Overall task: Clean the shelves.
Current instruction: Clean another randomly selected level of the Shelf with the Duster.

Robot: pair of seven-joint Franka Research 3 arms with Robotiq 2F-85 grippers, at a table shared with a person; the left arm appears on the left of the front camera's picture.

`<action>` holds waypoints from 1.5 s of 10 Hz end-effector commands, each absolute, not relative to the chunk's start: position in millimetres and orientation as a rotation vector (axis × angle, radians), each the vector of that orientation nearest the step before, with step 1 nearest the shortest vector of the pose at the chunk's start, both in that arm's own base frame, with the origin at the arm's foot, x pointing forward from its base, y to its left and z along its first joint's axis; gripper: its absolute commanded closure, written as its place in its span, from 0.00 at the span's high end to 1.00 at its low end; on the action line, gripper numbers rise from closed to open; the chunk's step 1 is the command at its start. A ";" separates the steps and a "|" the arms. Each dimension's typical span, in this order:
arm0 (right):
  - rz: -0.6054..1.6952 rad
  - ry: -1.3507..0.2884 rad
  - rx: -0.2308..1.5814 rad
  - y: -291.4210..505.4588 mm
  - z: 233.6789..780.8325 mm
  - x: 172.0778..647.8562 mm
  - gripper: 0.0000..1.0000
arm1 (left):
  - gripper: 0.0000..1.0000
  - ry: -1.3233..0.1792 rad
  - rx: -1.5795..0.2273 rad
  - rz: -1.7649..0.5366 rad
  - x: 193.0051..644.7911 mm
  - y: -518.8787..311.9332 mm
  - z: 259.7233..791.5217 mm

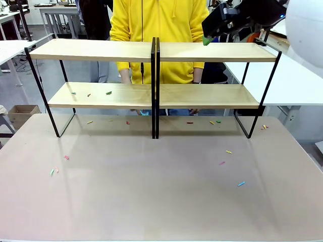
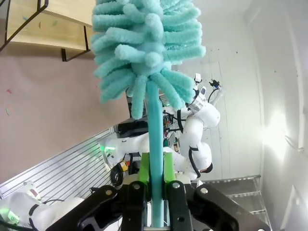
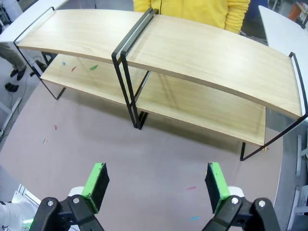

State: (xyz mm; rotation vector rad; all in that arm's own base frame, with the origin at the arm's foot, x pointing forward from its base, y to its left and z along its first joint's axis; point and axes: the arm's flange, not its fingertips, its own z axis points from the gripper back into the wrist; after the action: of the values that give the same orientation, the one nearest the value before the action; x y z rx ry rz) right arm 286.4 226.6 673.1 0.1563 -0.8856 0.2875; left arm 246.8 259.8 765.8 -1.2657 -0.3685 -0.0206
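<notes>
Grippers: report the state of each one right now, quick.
Left gripper: shut on the teal duster, gripping its handle.
Right gripper: open, holding nothing.

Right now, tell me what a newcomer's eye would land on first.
A fluffy teal microfibre duster, clamped in the left gripper, looms in the left wrist view. Two light wooden shelves with thin black frames span the far side of the table, a person in a yellow hoodie behind them, coloured scraps scattered in front.
</notes>
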 end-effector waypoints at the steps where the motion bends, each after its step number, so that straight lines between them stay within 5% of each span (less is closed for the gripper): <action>1: 0.282 -0.891 0.153 226.3 673.9 287.1 1.00 | 0.13 -0.371 -1.262 -0.027 240.9 264.7 769.0; 4: 0.282 -0.891 0.153 226.3 673.9 287.1 1.00 | 0.13 -0.376 -1.136 -0.159 252.5 242.5 763.8; 7: 0.282 -0.891 0.153 226.3 673.9 287.1 1.00 | 0.13 0.024 -0.895 -0.588 283.9 161.8 708.8; 10: 0.282 -0.891 0.153 226.3 673.9 287.1 1.00 | 0.13 0.381 -0.641 -0.643 299.8 77.8 607.9; 11: 0.282 -0.891 0.153 226.3 673.9 287.1 1.00 | 0.13 0.426 -0.604 -0.651 305.5 63.8 580.7; 12: 0.282 -0.891 0.153 226.3 673.9 287.1 1.00 | 0.13 0.337 -0.730 -0.581 305.5 75.9 629.3; 15: 0.282 -0.891 0.153 226.3 673.9 287.1 1.00 | 0.13 0.337 -0.730 -0.581 305.5 75.9 629.3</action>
State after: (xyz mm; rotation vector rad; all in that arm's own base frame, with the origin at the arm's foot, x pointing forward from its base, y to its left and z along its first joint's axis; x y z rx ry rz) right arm 286.3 226.7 673.2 0.1562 -0.8857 0.2878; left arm 306.8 74.8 612.3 -0.7065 0.3421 -0.5883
